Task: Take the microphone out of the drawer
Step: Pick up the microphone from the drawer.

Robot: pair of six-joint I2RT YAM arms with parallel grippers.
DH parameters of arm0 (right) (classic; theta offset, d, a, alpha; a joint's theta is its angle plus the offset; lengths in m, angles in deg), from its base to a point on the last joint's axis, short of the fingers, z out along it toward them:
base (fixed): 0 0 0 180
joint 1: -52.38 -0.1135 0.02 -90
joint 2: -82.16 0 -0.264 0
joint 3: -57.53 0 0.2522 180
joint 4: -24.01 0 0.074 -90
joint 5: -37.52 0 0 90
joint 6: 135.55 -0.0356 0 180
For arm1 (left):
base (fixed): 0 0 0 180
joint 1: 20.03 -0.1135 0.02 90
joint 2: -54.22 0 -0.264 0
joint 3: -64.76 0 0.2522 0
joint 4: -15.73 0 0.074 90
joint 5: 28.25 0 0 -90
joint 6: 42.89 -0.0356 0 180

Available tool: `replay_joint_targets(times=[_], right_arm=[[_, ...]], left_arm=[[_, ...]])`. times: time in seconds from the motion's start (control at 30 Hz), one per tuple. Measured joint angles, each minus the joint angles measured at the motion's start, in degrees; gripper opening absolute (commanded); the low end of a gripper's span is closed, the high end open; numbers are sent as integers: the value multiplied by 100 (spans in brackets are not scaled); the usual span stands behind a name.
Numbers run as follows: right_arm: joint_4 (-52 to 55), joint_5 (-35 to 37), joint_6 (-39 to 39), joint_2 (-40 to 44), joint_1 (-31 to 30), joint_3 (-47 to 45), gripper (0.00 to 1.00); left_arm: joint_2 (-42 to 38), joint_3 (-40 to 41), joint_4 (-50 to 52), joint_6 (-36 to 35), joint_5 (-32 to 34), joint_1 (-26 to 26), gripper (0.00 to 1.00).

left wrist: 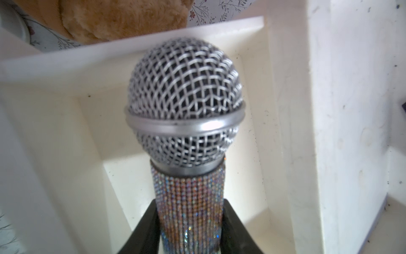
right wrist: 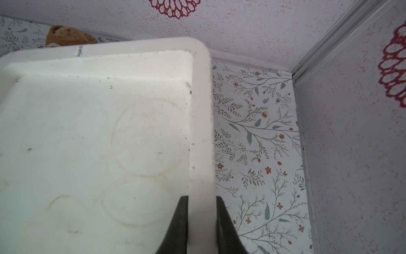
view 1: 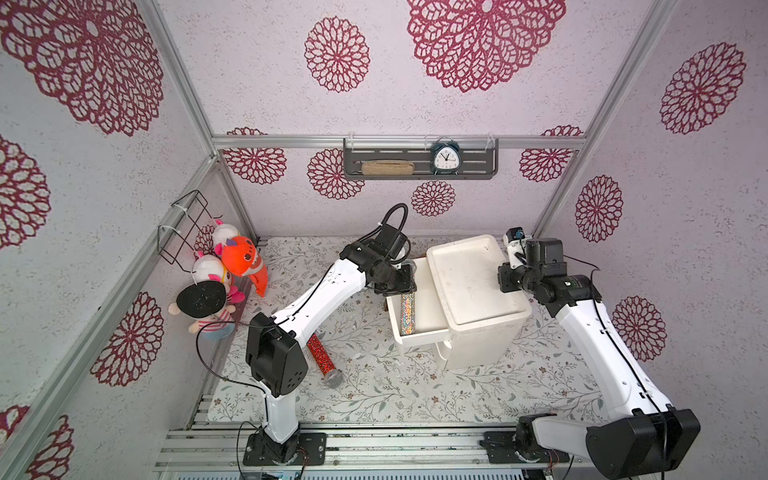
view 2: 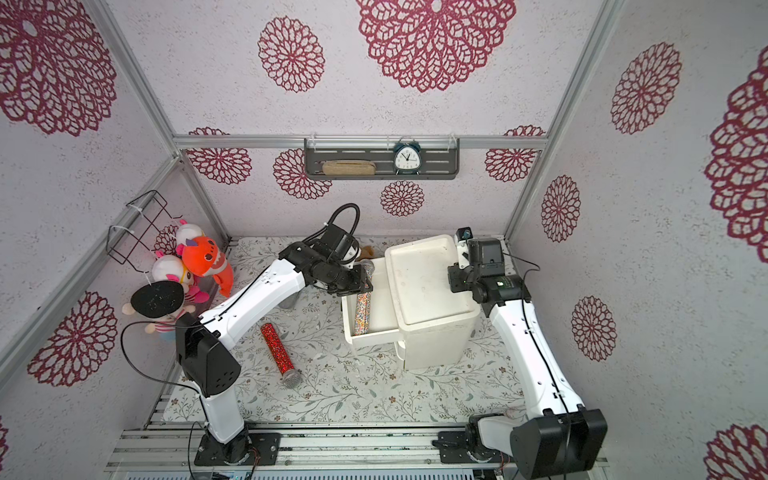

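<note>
Nearest on the bench (view 1: 374, 386), a red glitter microphone (view 1: 321, 355), flat, mesh head toward the front edge, handle end close by the left arm. Farther in, the white drawer (view 1: 419, 338), pulled out of the white cabinet (view 1: 478, 291); inside it, the rhinestone microphone (view 1: 407, 313), along the wall farthest from the cabinet, mesh head toward the back of the bench. Left fingers (left wrist: 147, 228) clamped on its sparkly handle just below the head; lifted off the drawer floor or not, unclear. Right fingers (right wrist: 180, 220) pinched tight on the raised rim of the cabinet top, at its right-hand edge. Just behind the drawer, a brown plush (left wrist: 120, 19). Up on the back wall, a shelf (view 1: 419, 176) with an alarm clock (view 1: 445, 157)
</note>
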Motion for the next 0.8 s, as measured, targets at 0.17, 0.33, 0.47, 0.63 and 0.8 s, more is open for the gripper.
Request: replay_joint_targets(times=[0.17, 0.33, 0.47, 0.63, 0.8], right_arm=[[-57, 17, 13, 50, 0, -68, 0], [-74, 17, 15, 87, 0, -90, 0], [-79, 17, 15, 87, 0, -92, 0], [-79, 17, 15, 87, 0, -92, 0], [-79, 17, 15, 87, -2, -92, 0]], left_arm=[[-212, 256, -433, 39, -111, -46, 0], [-389, 369, -909, 81, -195, -105, 0], [-535, 459, -1259, 98, -289, -107, 0], [-748, 645, -1637, 103, -417, -107, 0], [-988, 765, -1982, 98, -487, -116, 0]])
